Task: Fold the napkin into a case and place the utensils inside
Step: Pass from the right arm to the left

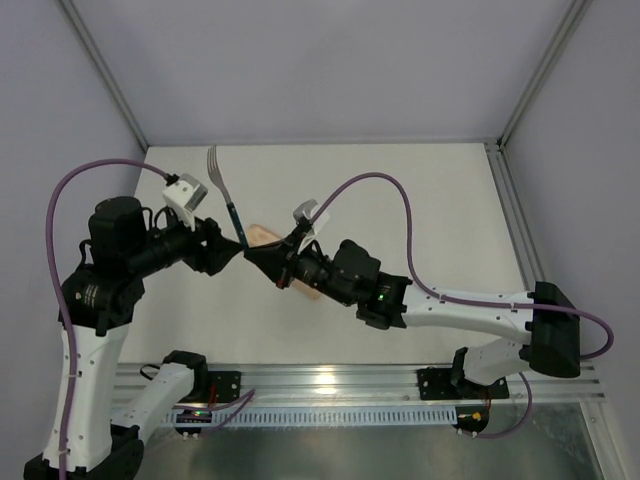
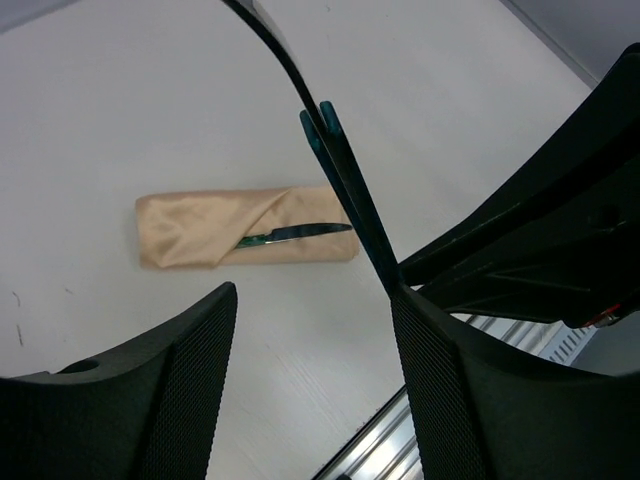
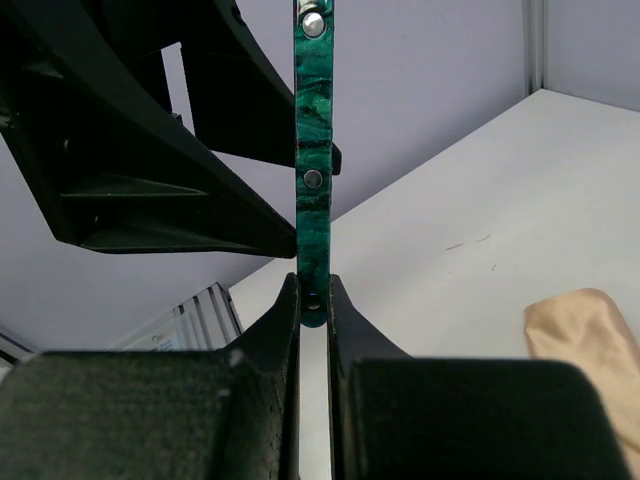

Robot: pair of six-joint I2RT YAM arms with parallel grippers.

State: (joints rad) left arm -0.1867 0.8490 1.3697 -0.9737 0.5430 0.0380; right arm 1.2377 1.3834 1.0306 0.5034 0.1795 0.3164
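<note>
The napkin lies folded as a narrow peach case [image 2: 200, 232] on the white table, a green-handled knife [image 2: 296, 233] sticking out from under its diagonal flap. In the top view the case [image 1: 264, 234] is mostly hidden under the arms. My right gripper [image 3: 313, 292] is shut on the butt end of a fork's green handle [image 3: 312, 150], and the fork [image 1: 222, 185] points up and away with its tines high. My left gripper [image 2: 312, 300] is open; the fork handle [image 2: 345, 185] runs past its right fingertip [image 2: 405, 300]. Both grippers meet above the case.
The aluminium rail [image 1: 330, 380] runs along the table's near edge. Purple cables [image 1: 400, 200] arc over the table. The enclosure's frame posts [image 1: 520, 100] and walls bound the back and sides.
</note>
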